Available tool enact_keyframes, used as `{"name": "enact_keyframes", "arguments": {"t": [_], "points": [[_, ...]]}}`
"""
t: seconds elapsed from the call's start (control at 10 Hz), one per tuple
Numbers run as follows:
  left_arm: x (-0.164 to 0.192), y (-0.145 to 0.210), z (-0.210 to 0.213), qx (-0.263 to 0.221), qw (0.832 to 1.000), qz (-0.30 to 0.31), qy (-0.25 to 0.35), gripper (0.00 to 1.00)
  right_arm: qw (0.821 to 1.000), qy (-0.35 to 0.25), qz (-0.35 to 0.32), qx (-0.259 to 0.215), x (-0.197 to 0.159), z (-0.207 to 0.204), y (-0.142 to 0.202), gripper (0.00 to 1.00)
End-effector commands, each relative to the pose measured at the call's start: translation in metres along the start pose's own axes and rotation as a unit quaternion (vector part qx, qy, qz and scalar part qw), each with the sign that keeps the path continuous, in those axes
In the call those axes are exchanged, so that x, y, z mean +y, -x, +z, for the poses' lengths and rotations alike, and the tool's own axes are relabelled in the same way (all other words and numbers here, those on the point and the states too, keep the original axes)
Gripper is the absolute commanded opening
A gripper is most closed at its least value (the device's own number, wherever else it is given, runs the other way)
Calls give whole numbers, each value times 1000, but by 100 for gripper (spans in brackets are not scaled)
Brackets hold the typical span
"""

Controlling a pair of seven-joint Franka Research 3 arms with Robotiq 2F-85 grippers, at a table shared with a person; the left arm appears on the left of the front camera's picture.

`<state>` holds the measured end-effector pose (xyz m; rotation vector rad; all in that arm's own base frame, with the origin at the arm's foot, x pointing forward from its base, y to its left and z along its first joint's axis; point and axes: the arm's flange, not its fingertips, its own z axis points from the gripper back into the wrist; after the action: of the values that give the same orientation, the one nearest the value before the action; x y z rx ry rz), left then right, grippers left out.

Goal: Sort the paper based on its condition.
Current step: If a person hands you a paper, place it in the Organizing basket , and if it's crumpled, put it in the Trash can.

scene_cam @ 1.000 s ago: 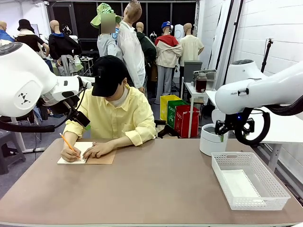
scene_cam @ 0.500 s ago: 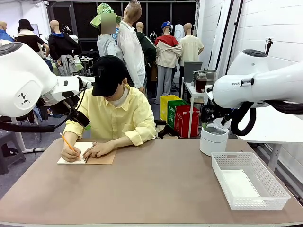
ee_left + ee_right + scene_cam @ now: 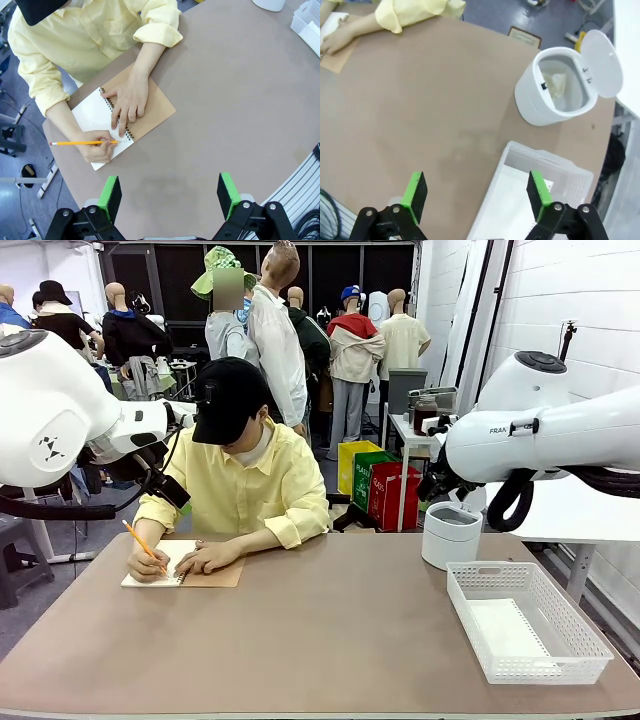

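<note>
White paper [image 3: 500, 628] lies flat inside the basket [image 3: 545, 671], the person [image 3: 240, 485] well left of the basket writes in a notebook [image 3: 155, 107], and left end effector [image 3: 169, 192] and right end effector [image 3: 475, 194] gape empty: advise holding until a sheet is released.

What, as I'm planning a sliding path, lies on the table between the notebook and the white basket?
Nothing: in the front view the tabletop is bare brown surface all the way from the notebook to the basket.

Right end effector [image 3: 476, 192] swung left — toward bin [image 3: 535, 107].
</note>
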<state>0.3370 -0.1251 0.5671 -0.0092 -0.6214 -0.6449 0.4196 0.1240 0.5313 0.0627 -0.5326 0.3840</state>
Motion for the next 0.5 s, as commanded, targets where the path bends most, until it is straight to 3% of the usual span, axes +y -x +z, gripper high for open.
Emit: {"name": "enact_keyframes", "arguments": {"t": [0.0, 0.1, 0.4], "points": [[1, 0, 1, -1, 1000, 0, 0, 100, 1000, 0, -14, 9, -3, 1, -4, 100], [1, 0, 1, -1, 1000, 0, 0, 100, 1000, 0, 0, 0, 0, 0, 0, 100], [1, 0, 1, -1, 1000, 0, 0, 100, 989, -107, 82, -59, 21, 20, 7, 100]]}}
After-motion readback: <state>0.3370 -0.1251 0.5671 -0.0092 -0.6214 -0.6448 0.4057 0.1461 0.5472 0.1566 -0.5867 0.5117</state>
